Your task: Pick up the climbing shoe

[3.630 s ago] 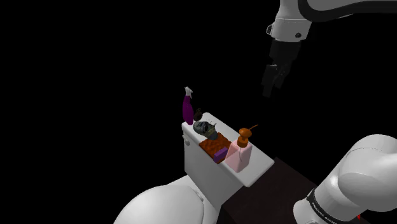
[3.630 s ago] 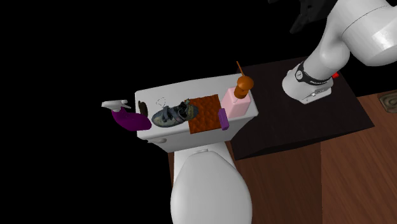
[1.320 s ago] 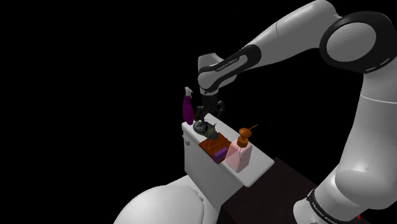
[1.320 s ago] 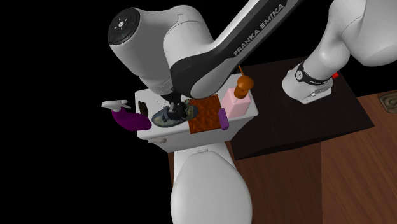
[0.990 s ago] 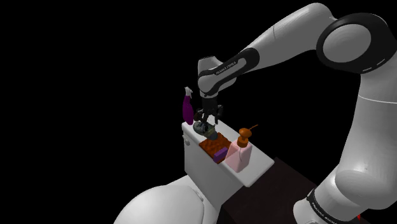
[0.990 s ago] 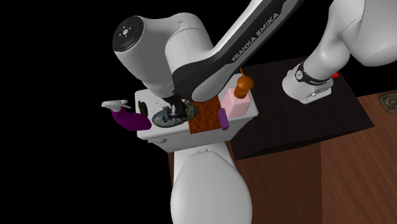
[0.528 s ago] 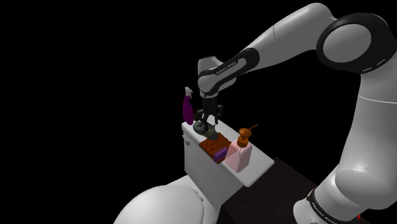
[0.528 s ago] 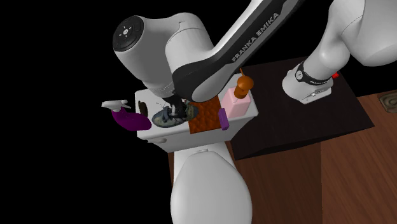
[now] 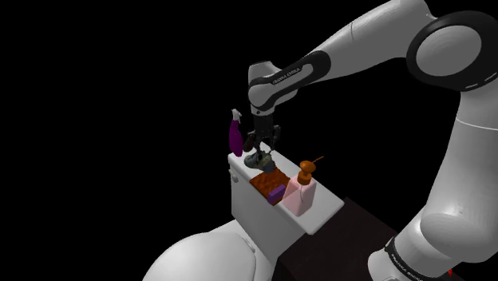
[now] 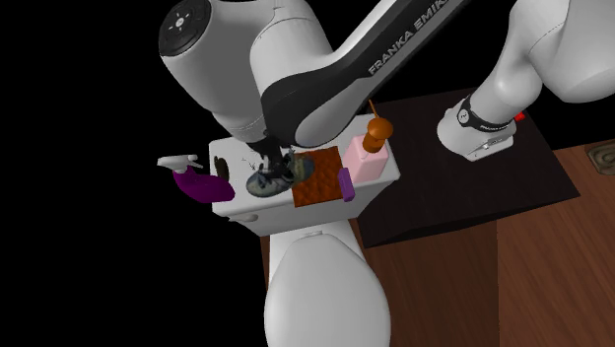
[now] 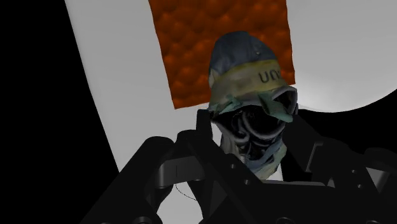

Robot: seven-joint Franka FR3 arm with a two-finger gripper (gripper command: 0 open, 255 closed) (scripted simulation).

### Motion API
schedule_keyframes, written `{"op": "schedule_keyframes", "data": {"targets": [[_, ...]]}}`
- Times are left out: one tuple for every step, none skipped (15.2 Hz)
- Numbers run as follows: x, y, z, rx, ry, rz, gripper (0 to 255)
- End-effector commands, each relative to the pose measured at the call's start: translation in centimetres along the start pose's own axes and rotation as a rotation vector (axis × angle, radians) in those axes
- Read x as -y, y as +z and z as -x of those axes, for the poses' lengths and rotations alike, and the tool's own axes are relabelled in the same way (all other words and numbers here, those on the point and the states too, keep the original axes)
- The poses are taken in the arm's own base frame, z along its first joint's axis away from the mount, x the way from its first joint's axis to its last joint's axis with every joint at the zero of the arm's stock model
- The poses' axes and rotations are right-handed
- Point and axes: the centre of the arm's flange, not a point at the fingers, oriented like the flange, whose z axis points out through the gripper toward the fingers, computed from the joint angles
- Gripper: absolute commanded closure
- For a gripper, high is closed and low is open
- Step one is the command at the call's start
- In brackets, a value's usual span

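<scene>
Since the white toilet tank (image 9: pixel 259 214) carries everything, places are given by it: the white arm (image 9: pixel 359 48) reaches over its far end, an orange mat (image 11: pixel 191 51) covers its middle, a pink soap bottle (image 9: pixel 299 195) stands at the opposite end, and a purple spray bottle (image 9: pixel 235 137) stands at the far end. The climbing shoe (image 11: pixel 251 89) is at the lid's far end beside the mat, clasped about its opening by the black gripper (image 9: pixel 261 152); whether it touches the lid I cannot tell. It looks light, soft-sided and grippy, so holding across the stiffer heel seems safest.
</scene>
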Motion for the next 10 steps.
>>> {"op": "schedule_keyframes", "data": {"targets": [[-0.2,-1.0,0.2,0.000,0.000,0.000,255],[-0.2,-1.6,0.3,0.000,0.000,0.000,255],[-0.3,-2.1,0.4,0.000,0.000,0.000,255],[-0.3,-2.6,0.5,0.000,0.000,0.000,255],[-0.3,-3.1,0.6,0.000,0.000,0.000,255],[-0.4,-3.6,0.7,0.000,0.000,0.000,255],[-0.4,-4.1,0.8,0.000,0.000,0.000,255],[-0.4,-4.7,0.9,0.000,0.000,0.000,255],[-0.5,-4.7,0.9,0.000,0.000,0.000,255],[-0.5,-4.7,0.9,0.000,0.000,0.000,255]]}}
